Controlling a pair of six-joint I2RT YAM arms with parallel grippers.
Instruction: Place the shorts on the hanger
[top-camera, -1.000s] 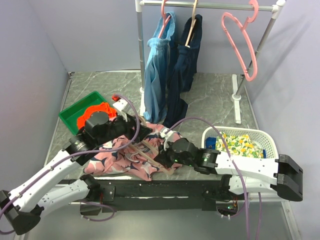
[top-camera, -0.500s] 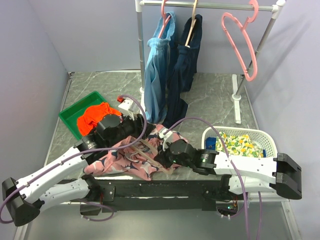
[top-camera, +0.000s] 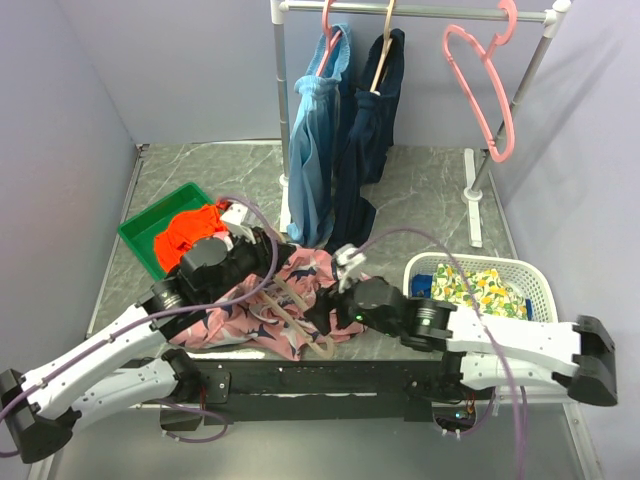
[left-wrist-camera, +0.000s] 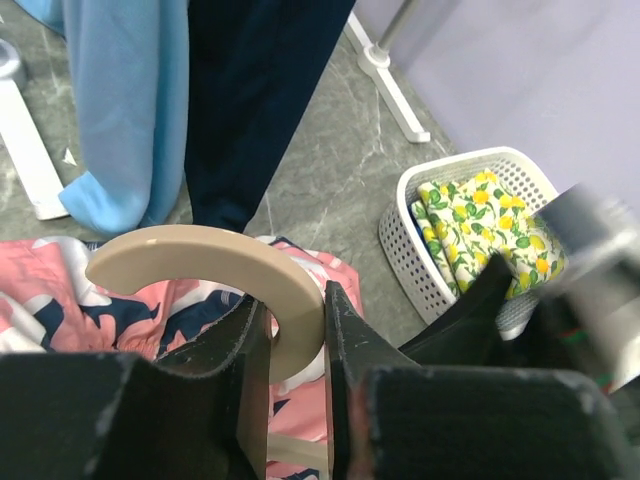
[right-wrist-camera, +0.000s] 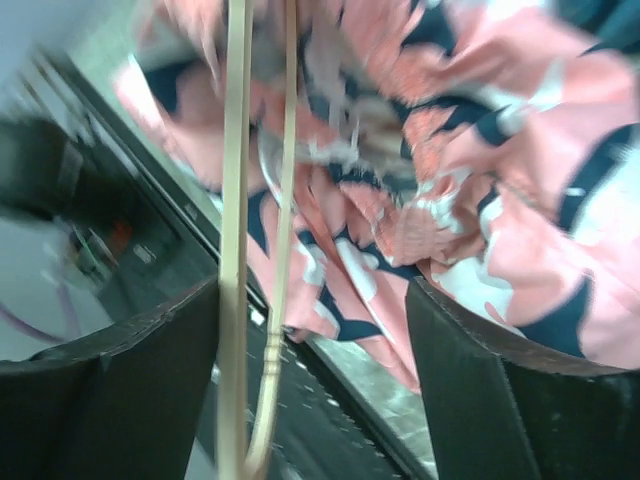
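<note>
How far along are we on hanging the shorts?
Done: left gripper grips the hanger by its hook. In hand: right gripper, open, straddles the hanger's bars above the shorts. To do: shorts lie bunched on the table, not yet on the hanger.

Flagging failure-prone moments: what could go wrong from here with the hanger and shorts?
1. The left gripper pinches the hanger only by its curved hook, so it may pivot when lifted.
2. The right gripper is open and the shorts lie loose, so they might stay behind.
3. The hanger's bars run between the open fingers and may snag.
</note>
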